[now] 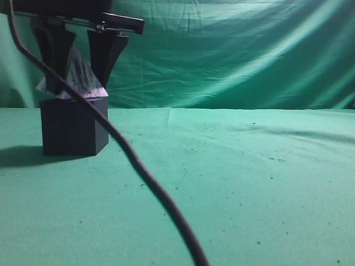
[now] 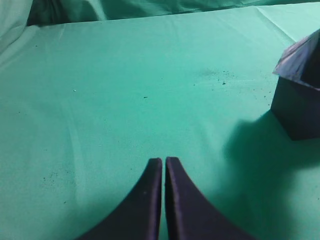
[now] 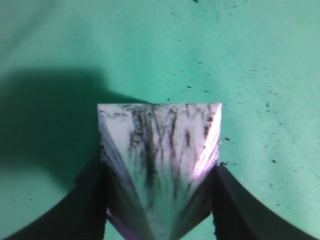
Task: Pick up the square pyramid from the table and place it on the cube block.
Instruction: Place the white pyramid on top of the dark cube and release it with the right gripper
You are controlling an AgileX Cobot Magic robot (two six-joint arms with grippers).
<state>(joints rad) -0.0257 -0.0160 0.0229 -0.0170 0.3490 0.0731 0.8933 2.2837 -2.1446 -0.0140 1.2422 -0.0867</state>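
The right gripper (image 3: 160, 200) clamps the square pyramid (image 3: 160, 150) between its fingers (image 1: 105, 52), base resting on top of the cube block (image 1: 72, 126) on the table (image 1: 249, 188). The left gripper (image 2: 164, 165) hangs clenched, empty, well apart from the cube.

The right claw (image 3: 160, 200) grips the white, dark-streaked square pyramid (image 3: 159, 150) between both fingers (image 3: 90, 200) above the green surface (image 3: 250, 60)
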